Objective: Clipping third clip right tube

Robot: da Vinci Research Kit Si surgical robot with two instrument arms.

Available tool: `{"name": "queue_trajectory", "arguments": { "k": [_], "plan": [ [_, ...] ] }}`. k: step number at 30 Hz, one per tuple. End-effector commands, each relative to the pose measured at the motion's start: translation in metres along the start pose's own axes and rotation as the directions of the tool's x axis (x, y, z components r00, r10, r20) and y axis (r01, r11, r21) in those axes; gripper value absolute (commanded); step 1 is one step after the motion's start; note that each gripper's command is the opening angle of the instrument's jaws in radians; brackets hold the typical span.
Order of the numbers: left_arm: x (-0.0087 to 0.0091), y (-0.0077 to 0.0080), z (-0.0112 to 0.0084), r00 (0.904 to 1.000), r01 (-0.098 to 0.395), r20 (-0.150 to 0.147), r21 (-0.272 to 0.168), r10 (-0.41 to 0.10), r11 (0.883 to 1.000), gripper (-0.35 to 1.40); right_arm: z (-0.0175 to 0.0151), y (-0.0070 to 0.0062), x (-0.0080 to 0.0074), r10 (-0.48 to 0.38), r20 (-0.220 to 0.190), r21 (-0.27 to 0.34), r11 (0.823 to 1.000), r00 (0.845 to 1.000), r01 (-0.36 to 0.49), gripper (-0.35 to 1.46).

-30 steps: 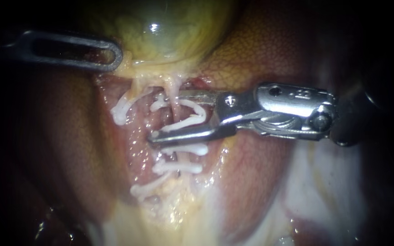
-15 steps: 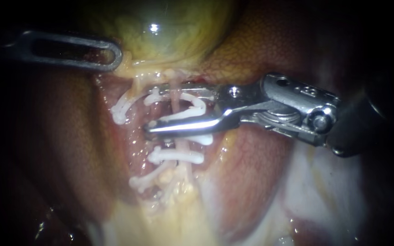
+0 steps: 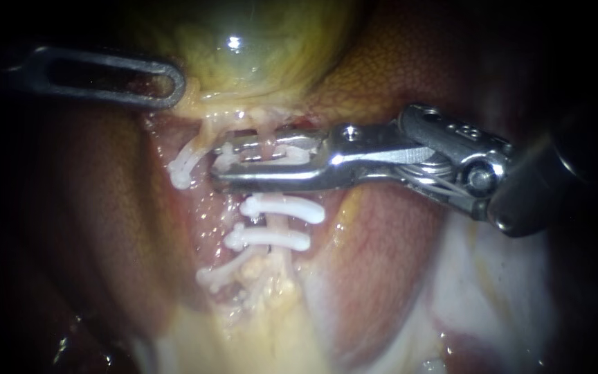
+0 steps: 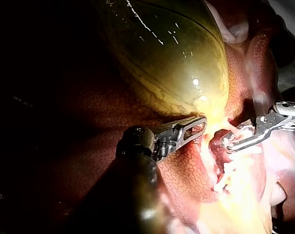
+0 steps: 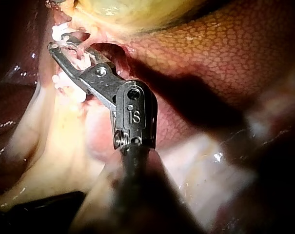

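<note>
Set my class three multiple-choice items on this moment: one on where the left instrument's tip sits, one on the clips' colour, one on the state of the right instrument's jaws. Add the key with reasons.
1. The left instrument has its tip
A. at the gallbladder's lower edge
B. resting on a gloved hand
C. outside the view

2. The clips already on the tissue are
A. blue
B. white
C. gold

3. The right instrument's jaws are
A. wide open, clear of all tissue
B. shut, holding nothing
C. closed on a clip around the tube

Key:
1 A, as its tip meets the yellow tissue just under the gallbladder.
2 B, as each shows as a white bar across a tube.
3 C, as the clip's white shows between both jaws, which lie almost together across the tube.
</note>
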Motion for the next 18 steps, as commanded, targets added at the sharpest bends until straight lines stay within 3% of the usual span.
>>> {"name": "queue_trajectory", "arguments": {
  "k": [1,18],
  "plan": [
    [0.0,0.0,0.0,1.0,0.0,0.0,0.0,0.0,1.0,-0.35,-0.0001,0.0002,-0.0002,-0.003,0.001,0.001,1.0,1.0,0.003,-0.35],
    [0.0,0.0,0.0,1.0,0.0,0.0,0.0,0.0,1.0,-0.35,-0.0004,0.0005,-0.0006,0.007,0.019,-0.004,1.0,1.0,-0.007,-0.35]
  ]
}}
